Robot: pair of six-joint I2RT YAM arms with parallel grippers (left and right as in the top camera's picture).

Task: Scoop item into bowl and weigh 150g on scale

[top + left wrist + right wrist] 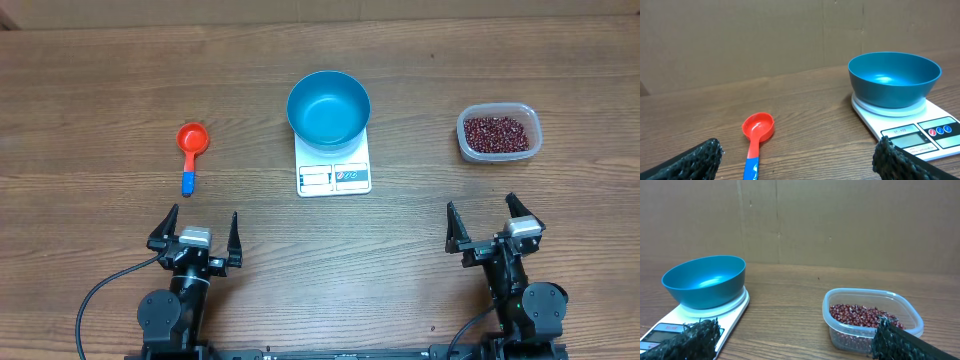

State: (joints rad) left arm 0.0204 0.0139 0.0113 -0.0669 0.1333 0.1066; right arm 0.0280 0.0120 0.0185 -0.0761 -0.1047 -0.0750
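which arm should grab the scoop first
Left. The scoop lies just ahead of the open left gripper; the right gripper sits far across the table, by the beans.

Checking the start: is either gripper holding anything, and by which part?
Nothing is held: the left gripper and right gripper are open and empty; the scoop lies untouched.
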